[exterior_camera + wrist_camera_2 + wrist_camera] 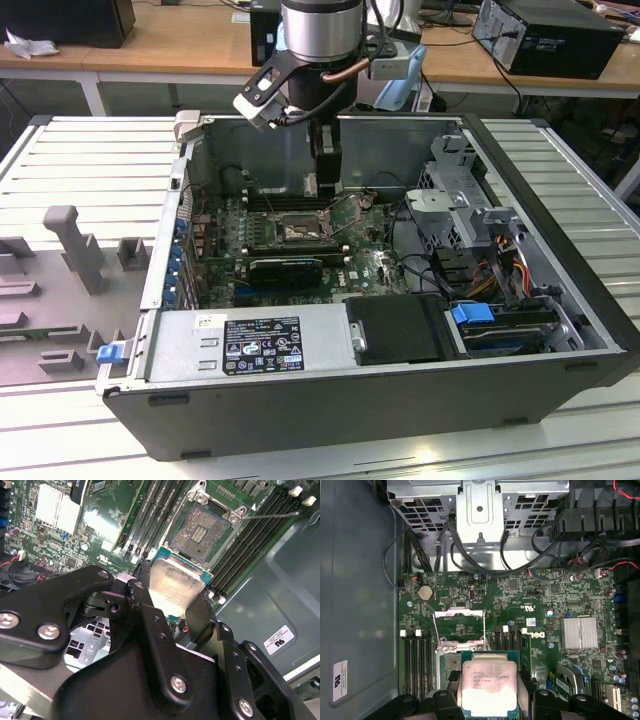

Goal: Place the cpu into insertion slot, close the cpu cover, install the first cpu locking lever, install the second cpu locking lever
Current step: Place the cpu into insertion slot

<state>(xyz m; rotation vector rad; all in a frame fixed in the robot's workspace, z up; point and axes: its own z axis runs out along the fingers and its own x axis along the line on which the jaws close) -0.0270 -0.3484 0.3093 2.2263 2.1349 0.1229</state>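
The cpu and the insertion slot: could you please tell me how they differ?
The cpu has a pale shiny metal top; the insertion slot is a dark contact field with a silvery rim. The cpu is gripped in the claw, off the green board; the insertion slot sits in it, empty. Both are square and close in size.

A ribbed grey metal table [80, 160] carries everything; grey moulded fixtures [75, 245] stand near its edge at the exterior view's left. Behind it, wooden desks [190, 45] hold black computer cases [560, 35].
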